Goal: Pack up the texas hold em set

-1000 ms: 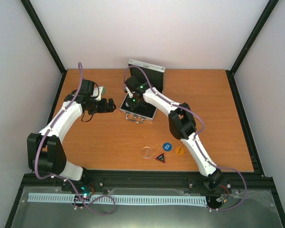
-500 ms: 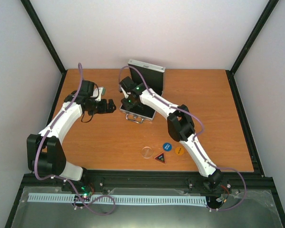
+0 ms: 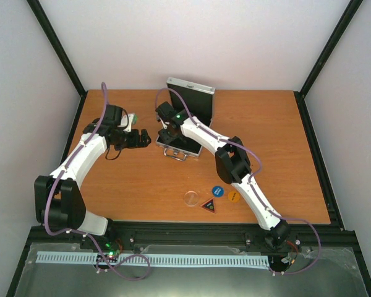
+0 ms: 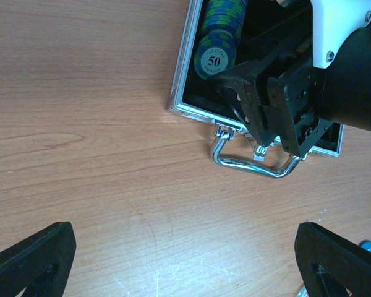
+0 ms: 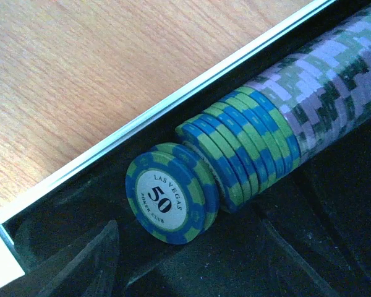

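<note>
**Entry: hold 'em set, part packed**

- **Case**: silver with a black lining. It lies open on the worktop, lid upright at its far side and handle toward the arms.
- **Poker chips**: one long row on edge in the case's left-hand slot, close along the left wall. The end chip, a blue "50", sits slightly apart from the row at the handle end. Laid this way, the row should stay put once the lid shuts.
- **Right claw**: inside the case, over the handle end of that row. Its jaws stand partly apart and grip nothing; the chips lie clear of the tips.
- **Left claw**: just left of the case, above bare wood. Its jaws are spread fully and it is empty, seemingly parked out of the way.
- **Buttons**: well in front of the case and not yet packed.
  - clear disc
  - blue round
  - orange round
  - triangular button
- **Card deck**: cannot be made out.
</note>
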